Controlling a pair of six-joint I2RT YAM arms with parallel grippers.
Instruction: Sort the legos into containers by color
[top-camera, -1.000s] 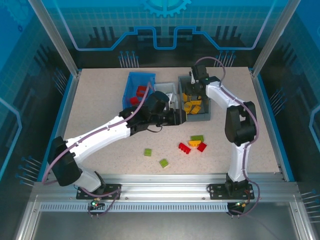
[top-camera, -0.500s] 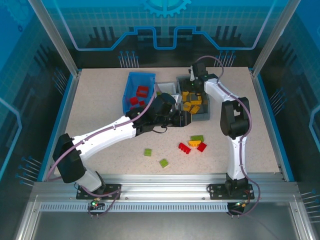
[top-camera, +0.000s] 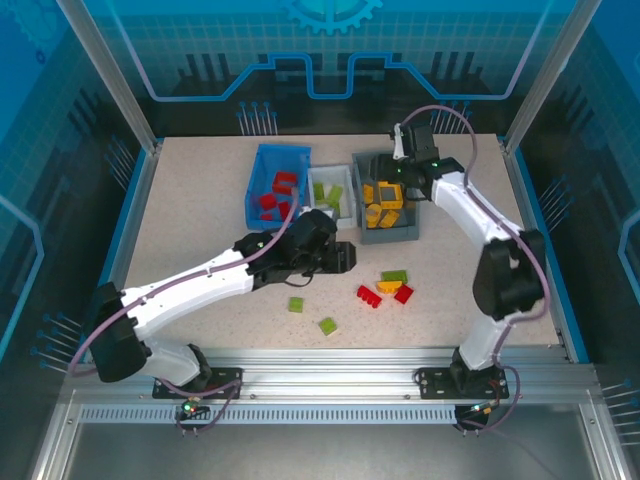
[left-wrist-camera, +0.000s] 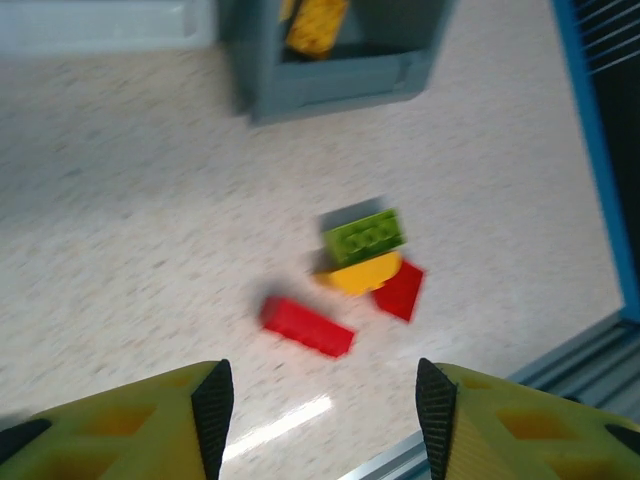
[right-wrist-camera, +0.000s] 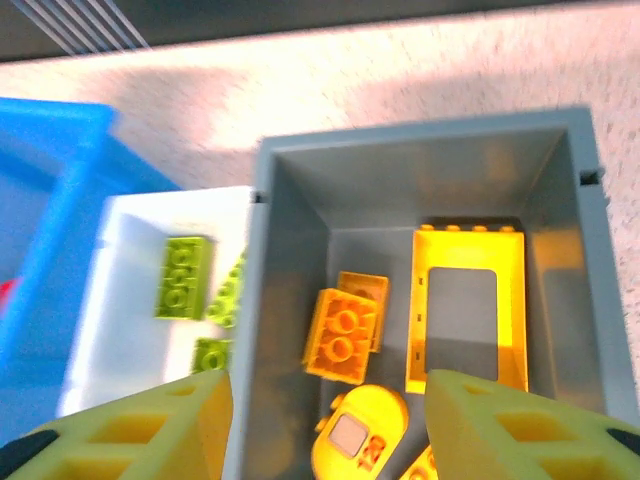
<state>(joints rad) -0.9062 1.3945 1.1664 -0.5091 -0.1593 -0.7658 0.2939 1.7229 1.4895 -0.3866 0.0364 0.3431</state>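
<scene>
Now the left gripper (left-wrist-camera: 325, 405), jaws apart and empty, hangs just front-left of the grey open-top plastic bin (top-camera: 388, 236), apparently lining up on the loose bricks in front of that bin. It would do best to drop over the long red studded brick (left-wrist-camera: 308, 327), which lies slightly apart, and close across its narrow sides. That leaves the huddled lime-green brick (left-wrist-camera: 365, 236), yellow-orange piece (left-wrist-camera: 360, 272) and second red brick (left-wrist-camera: 400, 291) undisturbed. Furthest left of the grey bin, the blue plastic bin (top-camera: 252, 190) holds about three red bricks. The small white bin (right-wrist-camera: 110, 330) beside the grey one holds three lime-green. The grey bin holds roughly five yellow-orange pieces, one an open frame (right-wrist-camera: 420, 320). Six lie loose in front of it: three green, two red, one yellow-orange. The right gripper (right-wrist-camera: 325, 420), jaws apart and empty, hovers over the grey bin.
</scene>
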